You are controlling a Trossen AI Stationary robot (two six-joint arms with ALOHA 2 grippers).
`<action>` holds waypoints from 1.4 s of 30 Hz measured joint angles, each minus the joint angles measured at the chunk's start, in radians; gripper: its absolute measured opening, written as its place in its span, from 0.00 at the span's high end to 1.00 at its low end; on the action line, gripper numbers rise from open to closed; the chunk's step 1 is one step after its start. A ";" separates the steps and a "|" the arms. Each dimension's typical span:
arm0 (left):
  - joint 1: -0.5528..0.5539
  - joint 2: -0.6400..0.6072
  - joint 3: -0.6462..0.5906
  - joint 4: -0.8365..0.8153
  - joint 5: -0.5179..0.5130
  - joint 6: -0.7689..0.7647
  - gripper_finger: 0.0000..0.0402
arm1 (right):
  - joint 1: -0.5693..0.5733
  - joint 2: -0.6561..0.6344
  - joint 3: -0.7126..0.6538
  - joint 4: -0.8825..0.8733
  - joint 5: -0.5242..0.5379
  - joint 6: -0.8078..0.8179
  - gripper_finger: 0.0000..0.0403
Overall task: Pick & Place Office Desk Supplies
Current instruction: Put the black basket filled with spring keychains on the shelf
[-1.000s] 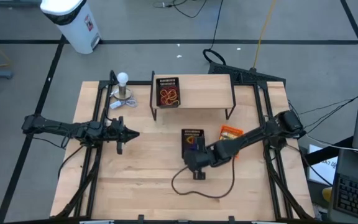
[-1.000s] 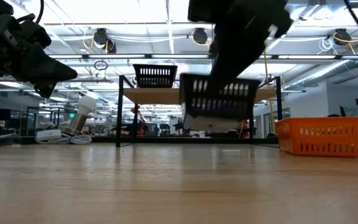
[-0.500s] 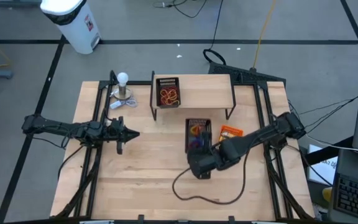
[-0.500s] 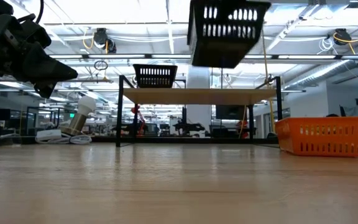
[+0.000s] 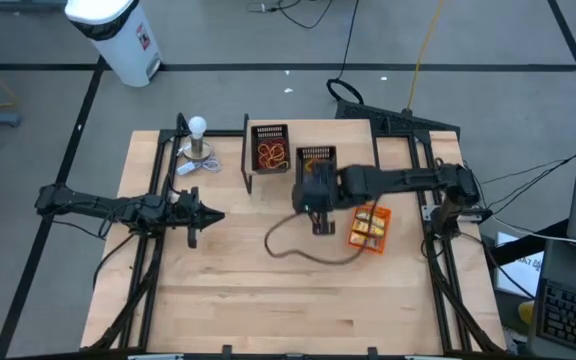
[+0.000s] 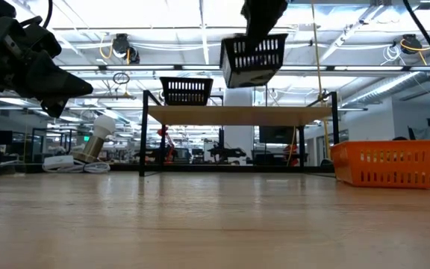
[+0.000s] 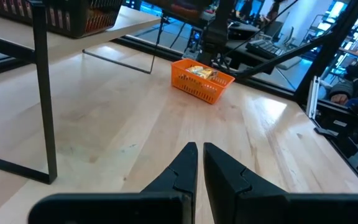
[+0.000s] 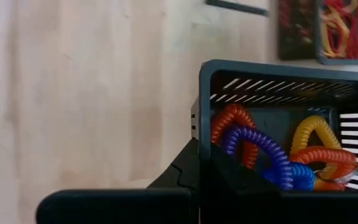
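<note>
The right gripper, pinched on the wall of a black mesh bin of coiled rings, carries it aloft toward the wooden shelf (presumably beside the other bin), while the left gripper waits nearly closed.

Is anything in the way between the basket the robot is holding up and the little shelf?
Nothing visible blocks it. The right end effector holds the black mesh bin of coiled rings in the air above the wooden shelf. The other mesh bin sits on the shelf beside it, apart.
</note>
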 joint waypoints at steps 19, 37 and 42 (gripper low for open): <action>0.000 0.000 0.000 -0.013 0.002 0.009 0.94 | -0.279 0.000 0.000 0.142 -0.152 -0.220 1.00; 0.000 0.000 0.000 -0.013 0.003 0.009 0.94 | -0.341 0.004 -0.168 0.313 -0.230 -0.228 1.00; 0.000 0.000 0.000 -0.013 0.003 0.010 0.94 | -0.339 0.004 -0.169 0.324 -0.231 -0.229 1.00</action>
